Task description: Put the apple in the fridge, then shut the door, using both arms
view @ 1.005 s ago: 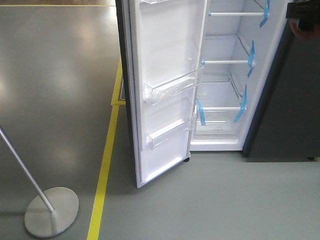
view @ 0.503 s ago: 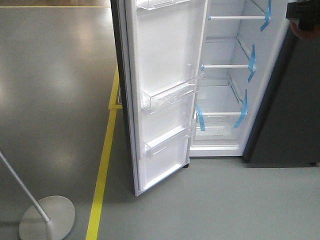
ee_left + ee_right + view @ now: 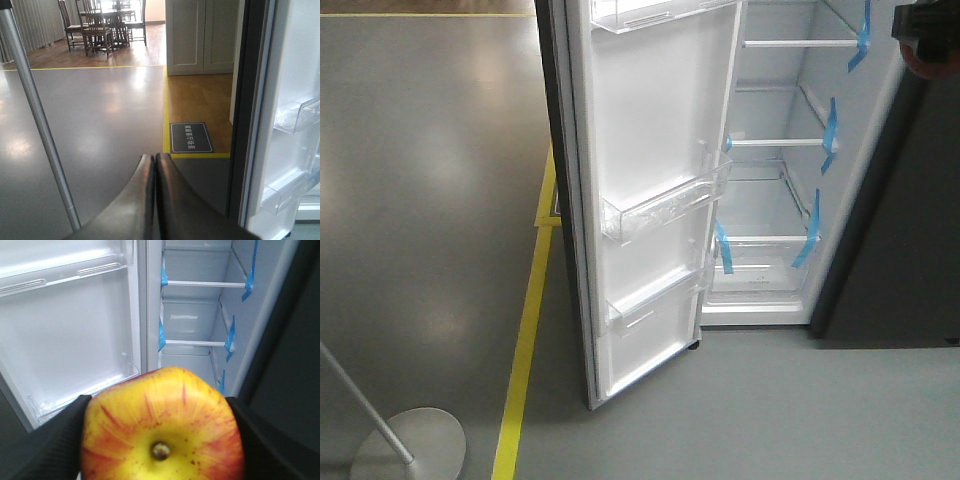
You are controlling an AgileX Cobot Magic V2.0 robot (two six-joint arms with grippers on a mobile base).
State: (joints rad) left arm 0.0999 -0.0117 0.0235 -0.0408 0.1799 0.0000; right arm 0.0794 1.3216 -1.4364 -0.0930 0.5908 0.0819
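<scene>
**Operator:** Illumination status, front view?

**Technician:** Even overhead light. The grey floor (image 3: 430, 190) carries broad, soft glare patches. The door (image 3: 650, 180) lining reads near-white, low in contrast. A faint shadow lies at the door's foot.

**Operator:** Wrist views?

**Technician:** Left: bright light from the far room reflects on the floor, and the left gripper (image 3: 154, 160) is dark and out of focus. Right: the apple (image 3: 162, 425) sits close to the lens, soft at its edges. The fridge (image 3: 190, 320) interior behind is dimmer and bluish.

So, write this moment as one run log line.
apple in right fingers, not yet in fridge | left fingers shut, empty | door open
</scene>
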